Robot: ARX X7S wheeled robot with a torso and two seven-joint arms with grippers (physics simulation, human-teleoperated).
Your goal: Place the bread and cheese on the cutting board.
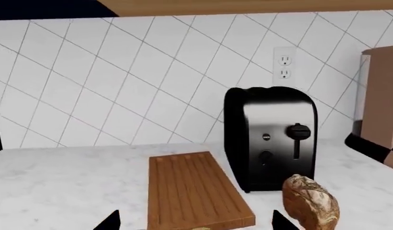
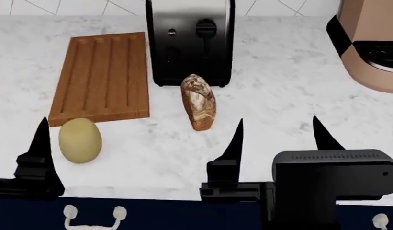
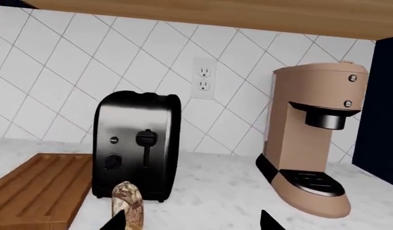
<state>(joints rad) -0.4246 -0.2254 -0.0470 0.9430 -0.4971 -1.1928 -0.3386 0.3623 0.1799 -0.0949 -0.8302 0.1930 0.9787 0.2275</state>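
The cutting board (image 2: 104,76) lies on the counter at the left and holds nothing; it also shows in the left wrist view (image 1: 193,191). The cheese (image 2: 80,140) sits on the counter at the board's near left corner. The bread (image 2: 199,101) lies in front of the toaster, right of the board, and shows in both wrist views (image 1: 310,201) (image 3: 127,206). My left gripper (image 1: 196,215) is open and empty, near the counter's front, facing the board. One of its fingers (image 2: 41,143) stands left of the cheese. My right gripper (image 2: 279,122) (image 3: 192,215) is open and empty, right of the bread.
A black and silver toaster (image 2: 190,40) stands right of the board, against the tiled wall. A tan coffee machine (image 2: 368,43) stands at the far right. The marble counter (image 2: 279,96) ends at a dark front edge under my grippers.
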